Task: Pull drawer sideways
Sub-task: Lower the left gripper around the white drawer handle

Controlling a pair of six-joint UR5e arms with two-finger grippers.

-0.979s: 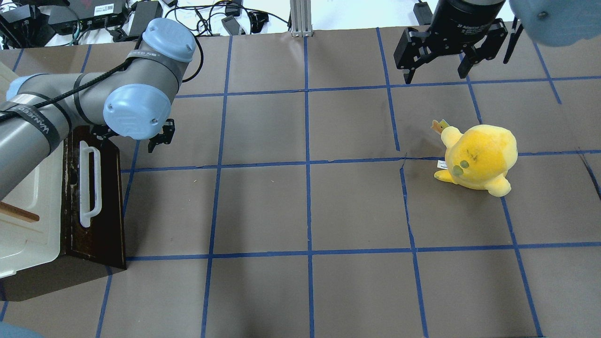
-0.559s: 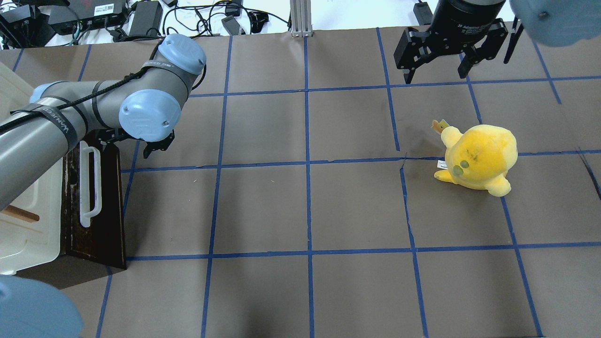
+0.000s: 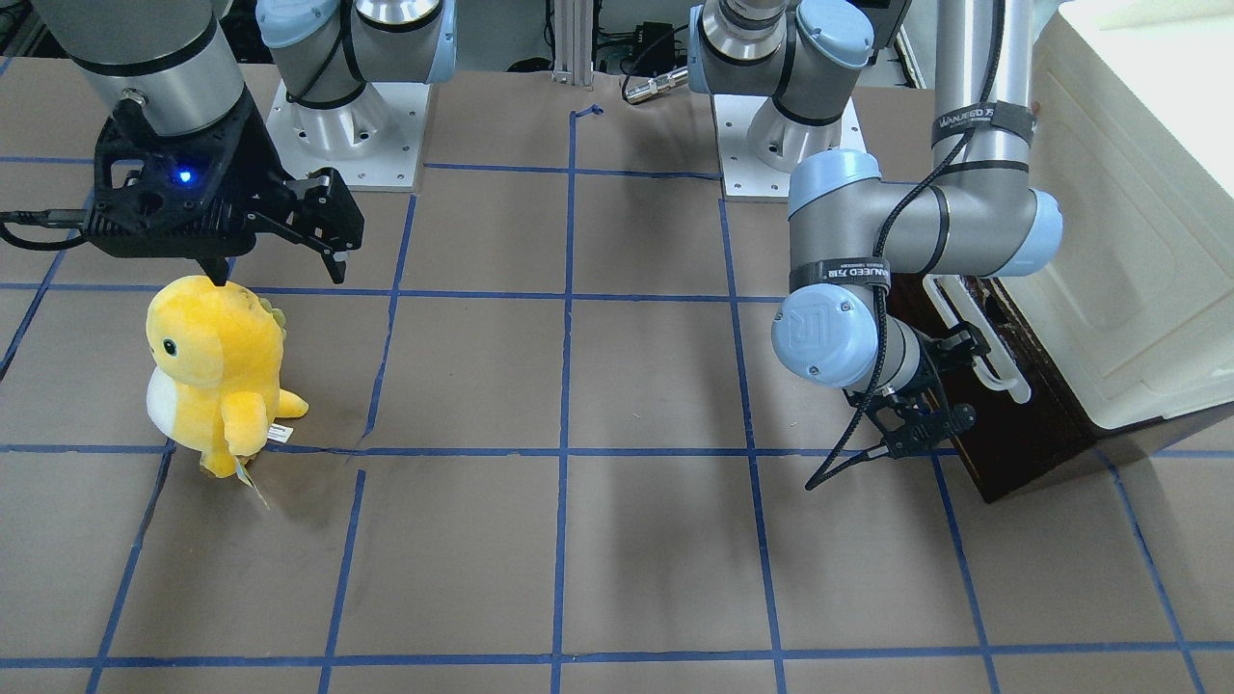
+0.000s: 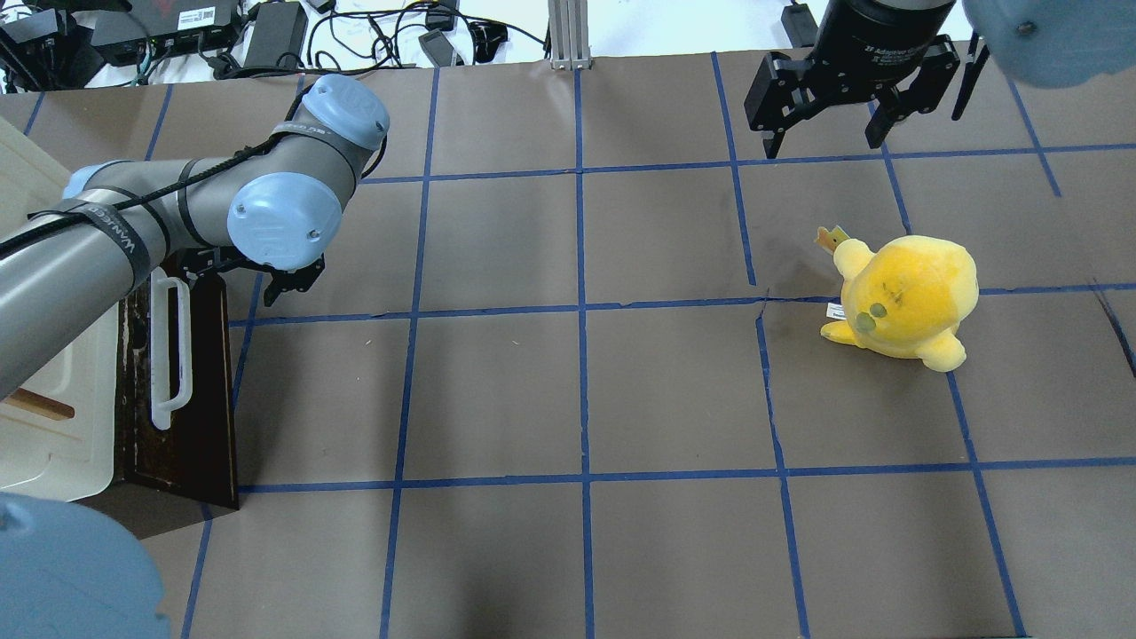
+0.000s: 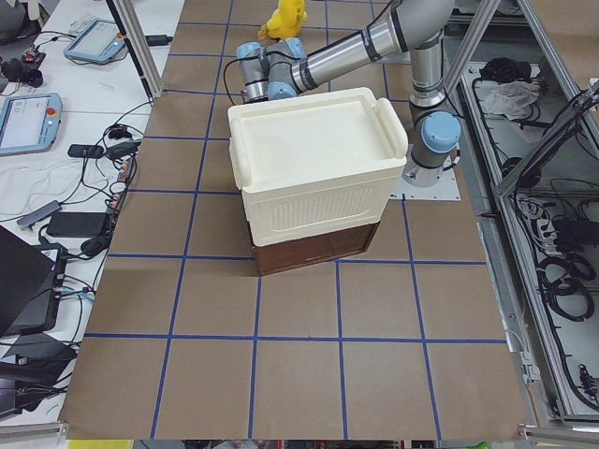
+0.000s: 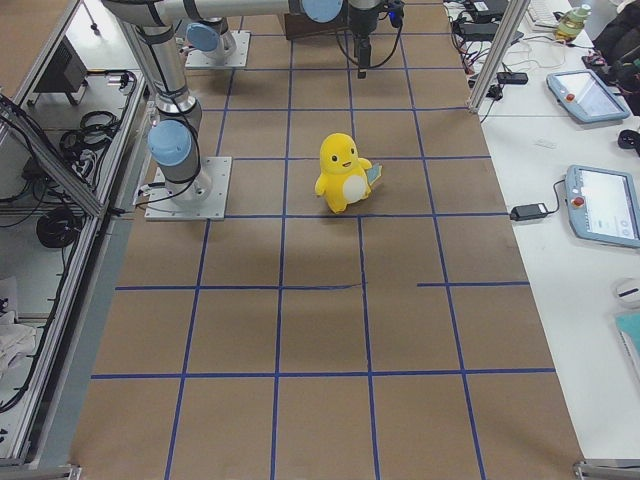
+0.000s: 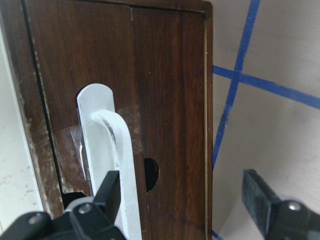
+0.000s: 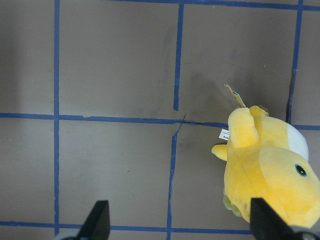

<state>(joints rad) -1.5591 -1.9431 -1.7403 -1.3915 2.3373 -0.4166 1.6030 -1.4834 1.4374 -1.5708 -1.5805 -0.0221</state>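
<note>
The drawer (image 4: 191,399) has a dark brown front with a long white bar handle (image 4: 169,346) and sits under the white cabinet at the table's left. It also shows in the front-facing view (image 3: 1027,439) and close up in the left wrist view (image 7: 170,90). My left gripper (image 4: 271,286) (image 3: 950,390) (image 7: 182,200) is open at the far end of the drawer front. One finger (image 7: 107,192) lies over the handle (image 7: 107,145) and the other over the table in front. My right gripper (image 4: 825,142) (image 3: 280,275) (image 8: 180,225) is open and empty, far from the drawer.
The large white cabinet (image 4: 53,426) (image 3: 1128,241) (image 5: 314,168) stands over the drawer at the table's left edge. A yellow plush toy (image 4: 905,297) (image 3: 217,366) (image 8: 270,175) stands at the right, close under my right gripper. Brown paper with blue tape lines covers the table.
My left wrist has swung round and the gripper has shifted a little to the right and toward me. The right arm, drawer and plush have not moved.
</note>
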